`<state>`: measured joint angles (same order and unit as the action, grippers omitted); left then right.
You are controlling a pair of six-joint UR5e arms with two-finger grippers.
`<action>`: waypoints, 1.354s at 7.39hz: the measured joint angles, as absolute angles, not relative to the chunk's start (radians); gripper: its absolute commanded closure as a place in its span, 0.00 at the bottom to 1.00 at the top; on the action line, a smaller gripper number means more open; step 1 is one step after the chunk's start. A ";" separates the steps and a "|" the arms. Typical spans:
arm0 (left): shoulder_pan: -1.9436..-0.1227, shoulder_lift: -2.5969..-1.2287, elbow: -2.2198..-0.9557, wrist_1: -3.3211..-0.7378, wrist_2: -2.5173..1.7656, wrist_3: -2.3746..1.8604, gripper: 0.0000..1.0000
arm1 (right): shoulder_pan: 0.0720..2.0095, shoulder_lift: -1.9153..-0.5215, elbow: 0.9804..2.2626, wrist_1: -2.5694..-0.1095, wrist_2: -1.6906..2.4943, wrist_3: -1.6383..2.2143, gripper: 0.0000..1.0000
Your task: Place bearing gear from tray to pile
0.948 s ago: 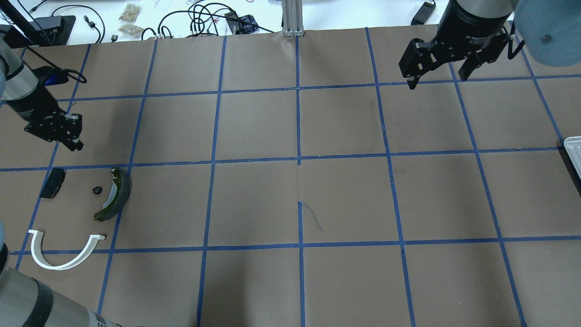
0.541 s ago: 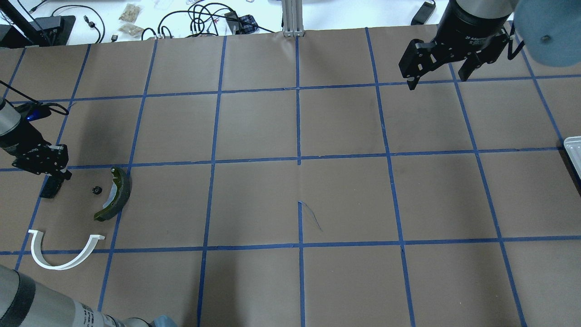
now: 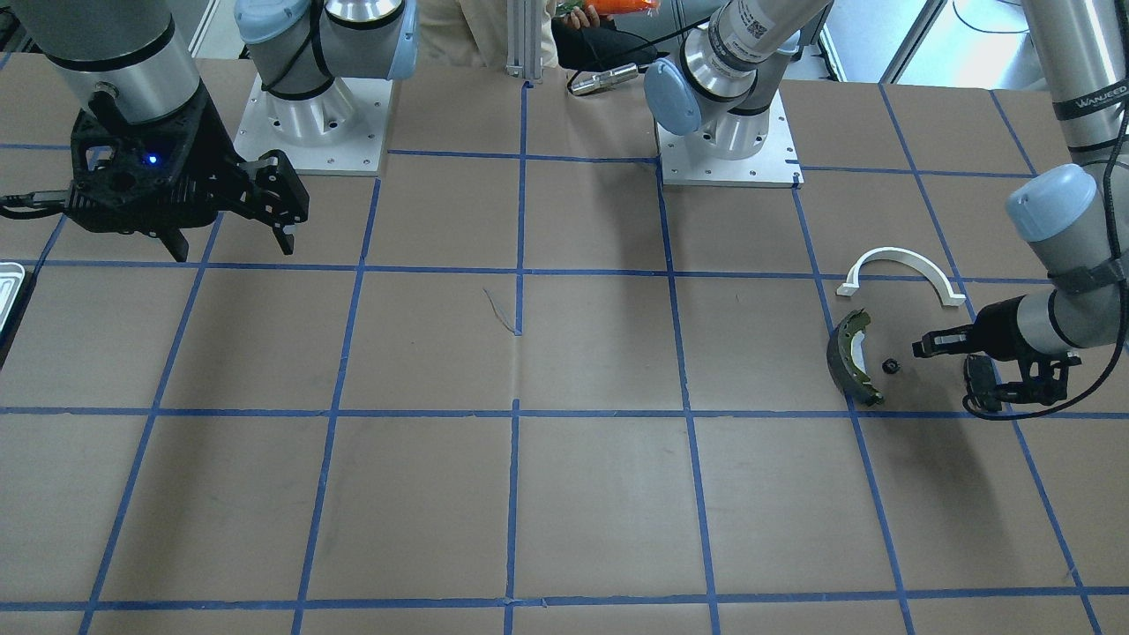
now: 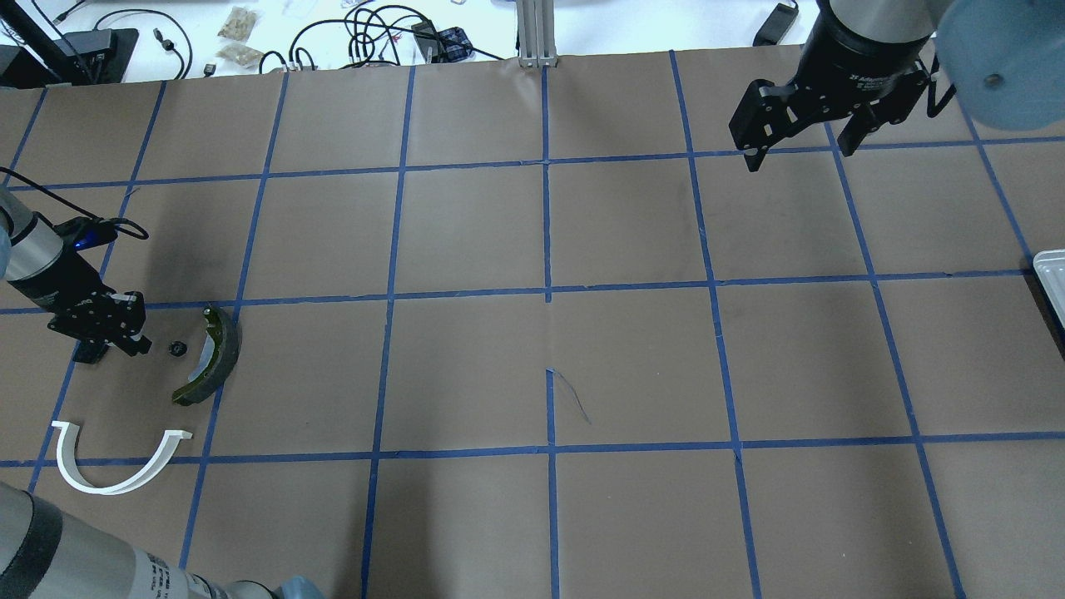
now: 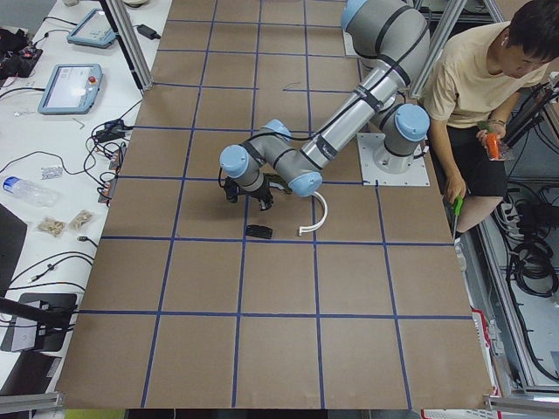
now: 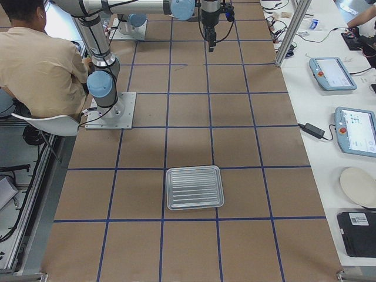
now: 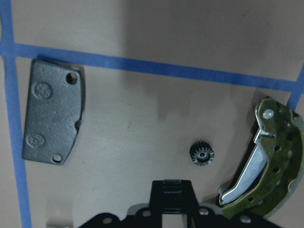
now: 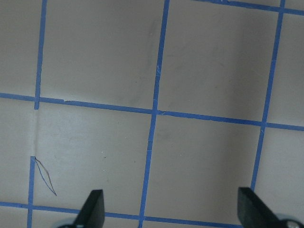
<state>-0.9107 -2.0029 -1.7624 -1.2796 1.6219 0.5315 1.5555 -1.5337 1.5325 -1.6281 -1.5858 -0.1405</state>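
The small black bearing gear [image 4: 176, 349] lies on the table in the pile, between the black pad [image 7: 54, 116] and the olive-grey brake shoe [image 4: 212, 358]. It also shows in the left wrist view [image 7: 202, 155] and the front view [image 3: 890, 365]. The white arch [image 4: 116, 470] lies nearer the robot. My left gripper [image 4: 138, 343] is shut and empty, low over the pad, just left of the gear and not touching it. My right gripper [image 4: 799, 155] is open and empty, far from the silvery tray [image 6: 194, 187], which holds nothing.
Brown paper with blue tape lines covers the table [image 4: 549, 358]. Only the tray's edge [image 4: 1050, 279] shows at the overhead view's right side. Cables and small items [image 4: 374, 33] lie past the far edge. A seated person [image 5: 480, 96] is beside the robot bases.
My left gripper has come down from the far side to the pile, then shifted right over the black pad toward the gear. The gear has not moved. My right gripper barely moved.
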 measured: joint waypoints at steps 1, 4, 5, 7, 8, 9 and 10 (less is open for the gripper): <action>-0.911 -2.010 -1.768 -1.268 1.619 0.532 1.00 | 1.555 -1.534 1.533 -1.629 -1.586 -0.141 0.00; -0.911 -2.026 -1.771 -1.252 1.615 0.536 0.94 | 1.555 -1.534 1.534 -1.633 -1.586 -0.141 0.00; -0.912 -2.029 -1.771 -1.251 1.614 0.536 0.93 | 1.555 -1.534 1.531 -1.638 -1.586 -0.140 0.00; -0.913 -2.032 -1.770 -1.250 1.612 0.537 0.78 | 1.555 -1.534 1.518 -1.637 -1.583 -0.139 0.00; -0.914 -2.032 -1.770 -1.250 1.611 0.537 0.71 | 1.555 -1.534 1.516 -1.636 -1.583 -0.138 0.00; -0.914 -2.033 -1.769 -1.250 1.611 0.537 0.70 | 1.555 -1.534 1.516 -1.636 -1.583 -0.138 0.00; -0.915 -2.034 -1.768 -1.250 1.611 0.537 0.67 | 1.555 -1.534 1.518 -1.637 -1.583 -0.139 0.00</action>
